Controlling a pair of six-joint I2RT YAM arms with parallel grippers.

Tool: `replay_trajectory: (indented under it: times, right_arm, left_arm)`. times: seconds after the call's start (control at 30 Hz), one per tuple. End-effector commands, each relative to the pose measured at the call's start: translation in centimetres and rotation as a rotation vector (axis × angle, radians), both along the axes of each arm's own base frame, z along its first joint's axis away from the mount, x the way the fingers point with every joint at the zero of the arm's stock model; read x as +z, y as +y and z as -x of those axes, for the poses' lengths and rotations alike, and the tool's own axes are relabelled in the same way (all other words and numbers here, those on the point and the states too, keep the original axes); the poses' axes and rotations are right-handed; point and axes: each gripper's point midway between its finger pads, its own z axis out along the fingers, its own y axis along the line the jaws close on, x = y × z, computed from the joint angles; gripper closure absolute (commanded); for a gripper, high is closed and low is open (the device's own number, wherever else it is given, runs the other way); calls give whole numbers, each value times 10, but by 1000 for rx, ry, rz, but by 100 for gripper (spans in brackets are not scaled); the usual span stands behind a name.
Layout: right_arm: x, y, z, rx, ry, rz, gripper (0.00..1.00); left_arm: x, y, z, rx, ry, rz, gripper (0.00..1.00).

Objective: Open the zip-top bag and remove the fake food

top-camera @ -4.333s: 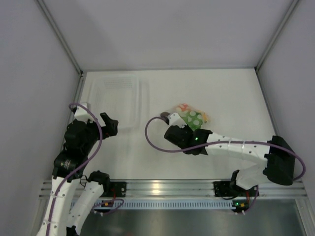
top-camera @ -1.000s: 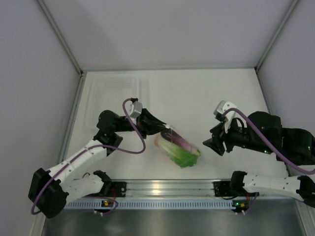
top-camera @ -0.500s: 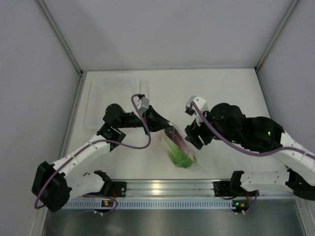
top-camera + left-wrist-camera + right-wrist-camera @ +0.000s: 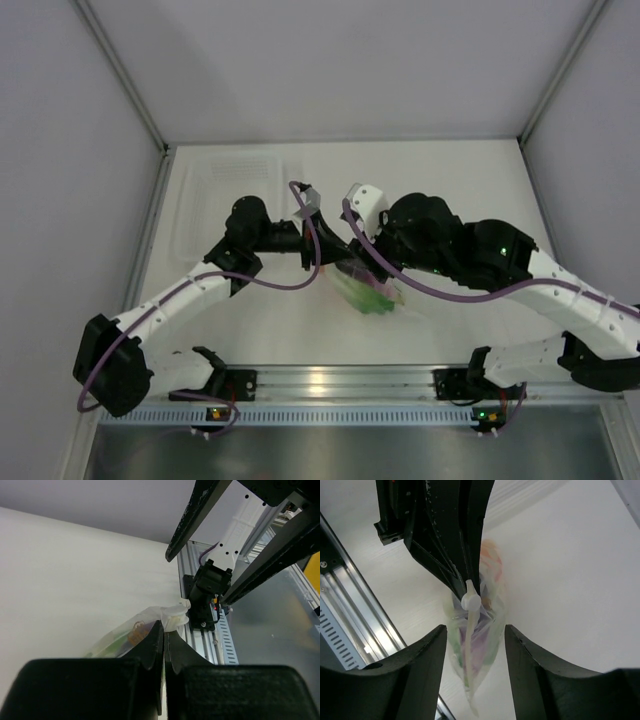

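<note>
since a second ago our right jaws have swung in from three o'clock and straddle, unclenched, the zip-top bag [image 4: 479,652], which hangs at bench [image 4: 450,200] centre from our clenched left jaws; seemingly unopened, fake food [image 4: 370,298] inside.

Left end effector [image 4: 164,631] pinched — right one [image 4: 474,635] agape

Clear tray [image 4: 222,182] (far left) on table [image 4: 455,190]
</note>
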Motion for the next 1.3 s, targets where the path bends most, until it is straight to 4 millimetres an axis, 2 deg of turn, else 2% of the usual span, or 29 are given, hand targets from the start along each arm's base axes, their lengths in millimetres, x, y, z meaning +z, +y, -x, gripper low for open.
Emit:
replay_trajectory:
  times: [0.0,0.1,0.23,0.43,0.5,0.57,0.83,1.0,1.2,1.27]
  right_arm:
    - [29,8,3,89,-76,-52,50]
    - [30,12,0,92,-100,-55,49]
    - [18,20,-5,93,-90,-22,52]
    - [27,25,-14,59,-129,-55,55]
    - [23,26,-18,44,-131,-35,59]
    - [18,25,-19,38,-124,-12,61]
    - [3,23,-24,17,-121,31,61]
    - [-1,14,-35,-54,-158,69,65]
    - [-15,10,-39,-75,-152,116,64]
    - [-15,10,-40,-74,-153,111,68]
  left_arm:
    - [26,0,14,-83,-57,43,100]
    - [27,0,12,-73,-29,41,100]
    - [29,-3,7,-57,13,40,100]
    - [29,-7,0,-34,43,39,100]
    - [31,-8,0,-36,51,39,100]
    - [31,-9,-3,-29,63,40,100]
    - [30,-14,-10,-23,112,32,100]
    - [27,-14,-8,-36,110,26,100]
    - [24,-14,-8,-35,104,23,100]
    - [24,-14,-7,-44,104,21,100]
